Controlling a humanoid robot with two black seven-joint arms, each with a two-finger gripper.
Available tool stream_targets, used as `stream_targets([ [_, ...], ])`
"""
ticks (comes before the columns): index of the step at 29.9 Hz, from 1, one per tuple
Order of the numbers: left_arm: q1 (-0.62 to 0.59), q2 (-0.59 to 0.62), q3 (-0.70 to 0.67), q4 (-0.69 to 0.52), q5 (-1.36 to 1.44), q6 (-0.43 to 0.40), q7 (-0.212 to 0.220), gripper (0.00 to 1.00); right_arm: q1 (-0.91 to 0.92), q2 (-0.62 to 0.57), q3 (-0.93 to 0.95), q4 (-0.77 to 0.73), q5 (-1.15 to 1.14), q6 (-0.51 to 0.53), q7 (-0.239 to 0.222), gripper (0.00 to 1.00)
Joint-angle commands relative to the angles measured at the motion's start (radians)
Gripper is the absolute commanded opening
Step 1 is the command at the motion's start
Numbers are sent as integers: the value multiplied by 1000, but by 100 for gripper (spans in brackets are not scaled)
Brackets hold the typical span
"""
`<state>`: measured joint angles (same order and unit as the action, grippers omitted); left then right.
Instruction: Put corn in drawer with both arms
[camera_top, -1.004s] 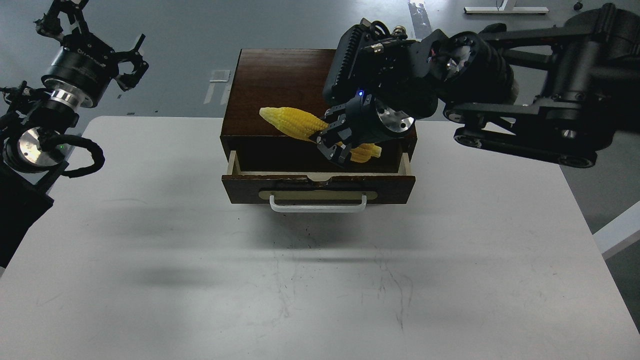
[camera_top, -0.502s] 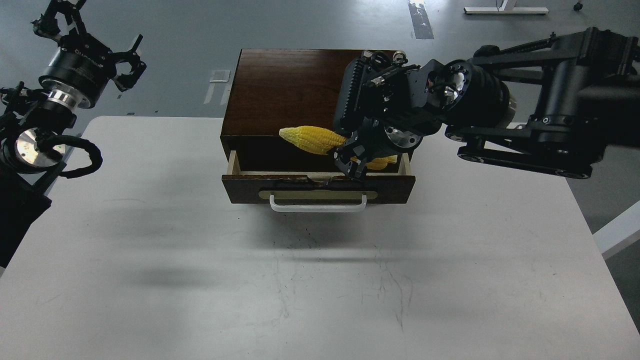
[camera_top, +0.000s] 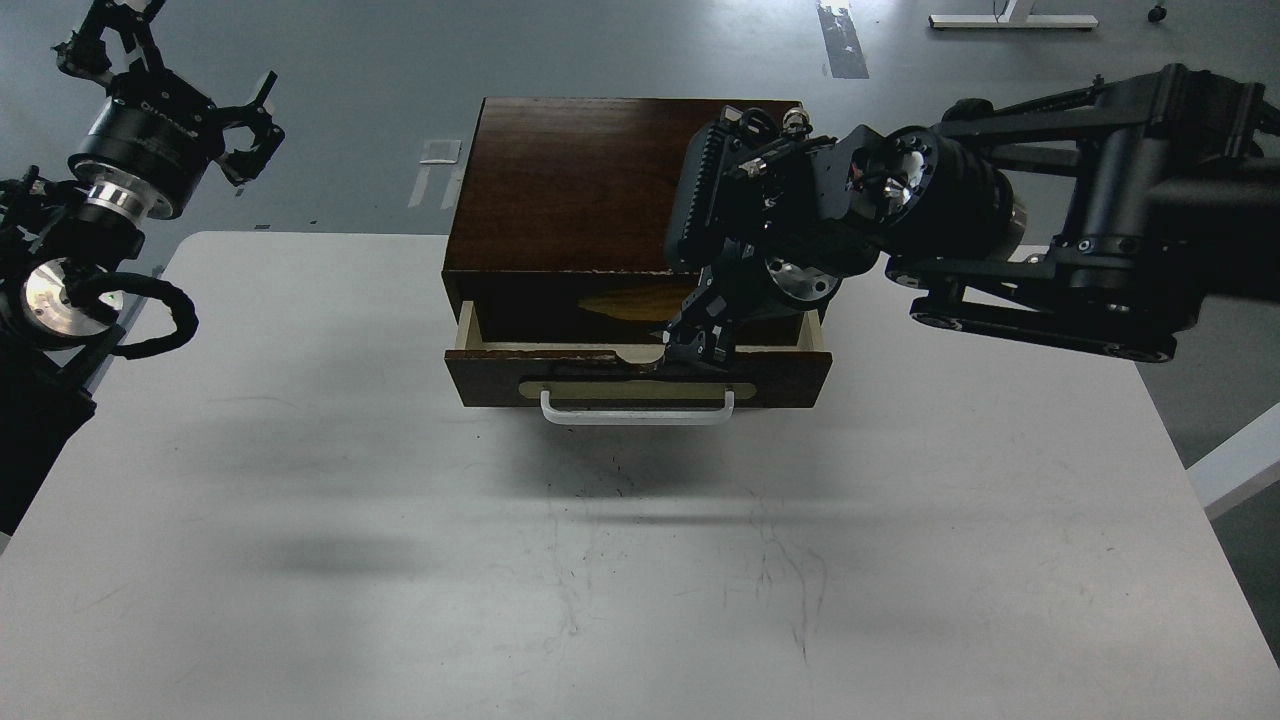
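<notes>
On the near stretch of the table (camera_top: 620, 560) there is nothing but scuffs and soft shadows. Further in, toward twelve o'clock, sits the drawer (camera_top: 637, 365), pulled partway out of its dark wooden box (camera_top: 575, 180), the white handle (camera_top: 637, 407) facing the robot. The corn (camera_top: 625, 303) lies down inside the drawer, in shadow under the box's overhang, its tapered tip pointing to nine o'clock. The right hand (camera_top: 697, 335) reaches into the drawer at the corn's thick end, roughly three o'clock of it; the fingers are dark and bunched against the drawer front, so I cannot tell whether they grip the cob or have let go.

Off at ten o'clock, well apart from the box and above the table's far corner, the left hand (camera_top: 250, 125) hangs with its prongs spread and nothing between them.

The cob looks light and stiff, a hard plastic toy with ribbed rows that should give the fingers some bite, though the round body could roll. I would judge the thick middle the safest place to hold it, across the width, not the slim tip.
</notes>
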<state>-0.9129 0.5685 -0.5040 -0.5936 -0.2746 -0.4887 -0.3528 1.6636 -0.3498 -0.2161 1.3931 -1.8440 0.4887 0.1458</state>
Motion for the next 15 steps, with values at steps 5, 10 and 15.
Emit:
stream_targets([
  [5, -1, 4, 1, 0, 0, 0, 2, 98, -10, -31, 207, -17, 165, 0, -6, 99],
  [10, -1, 1, 1, 0, 0, 0, 2, 98, -27, -109, 282, -81, 566, 0, -9, 100],
  [15, -1, -10, -1, 3, 0, 0, -6, 98, -74, -208, 346, -192, 855, 0, -5, 100],
])
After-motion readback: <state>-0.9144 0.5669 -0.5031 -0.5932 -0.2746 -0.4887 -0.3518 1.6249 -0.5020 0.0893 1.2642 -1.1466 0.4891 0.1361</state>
